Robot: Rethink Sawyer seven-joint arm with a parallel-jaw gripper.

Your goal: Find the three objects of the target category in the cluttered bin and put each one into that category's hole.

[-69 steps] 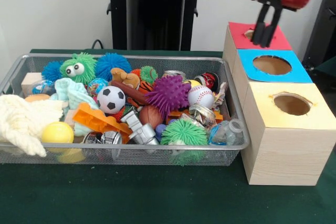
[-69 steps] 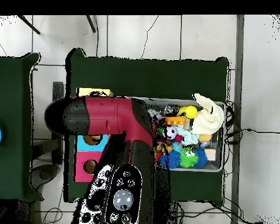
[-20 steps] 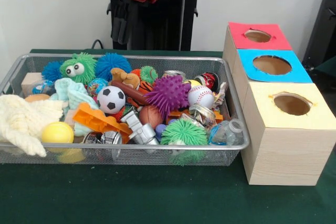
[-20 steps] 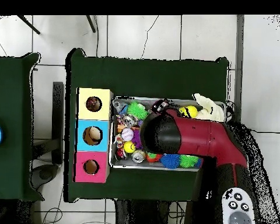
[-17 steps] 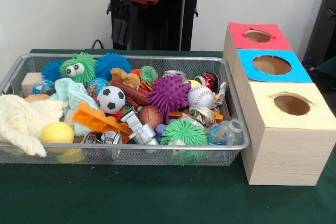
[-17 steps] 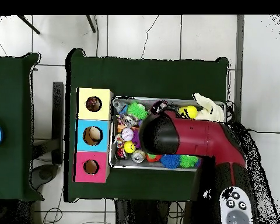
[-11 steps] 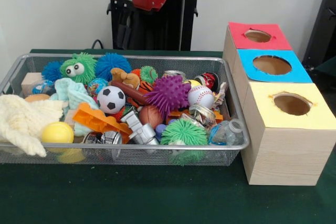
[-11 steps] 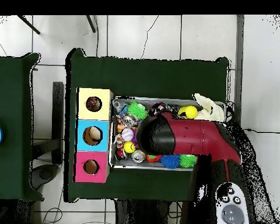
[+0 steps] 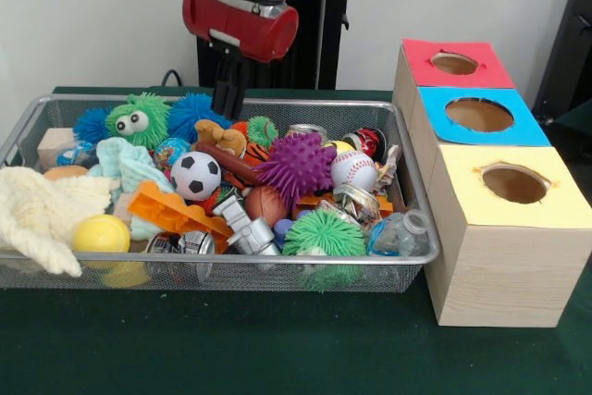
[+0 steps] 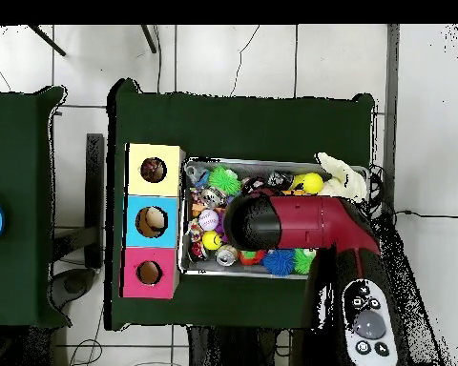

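The gripper (image 9: 228, 99) is seen hanging below the red wrist of the arm (image 9: 242, 18), over the far side of the wire bin (image 9: 407, 193), just above the blue fuzzy ball (image 9: 194, 110) and the brown plush toy (image 9: 220, 136); whether its jaws are parted or closed cannot be told, and nothing is seen held in them; in the overhead view the gripper is hidden beneath the arm (image 10: 290, 221); the bin is filled with mixed toys: a soccer ball (image 9: 195, 175), a baseball (image 9: 352, 170), a purple spiky ball (image 9: 298, 166), a green fuzzy ball (image 9: 324, 232) at the near wall, a green googly-eyed fuzzy toy (image 9: 136, 119), a yellow ball (image 9: 101, 234) and a cream knitted cloth (image 9: 39, 215) draped over the bin's end; beside the bin a row of three wooden boxes is set, each with a round hole on top: the red box (image 9: 455, 63), the blue box (image 9: 479, 115) and the yellow box (image 9: 513, 184); all stands on a green table (image 9: 277, 349)
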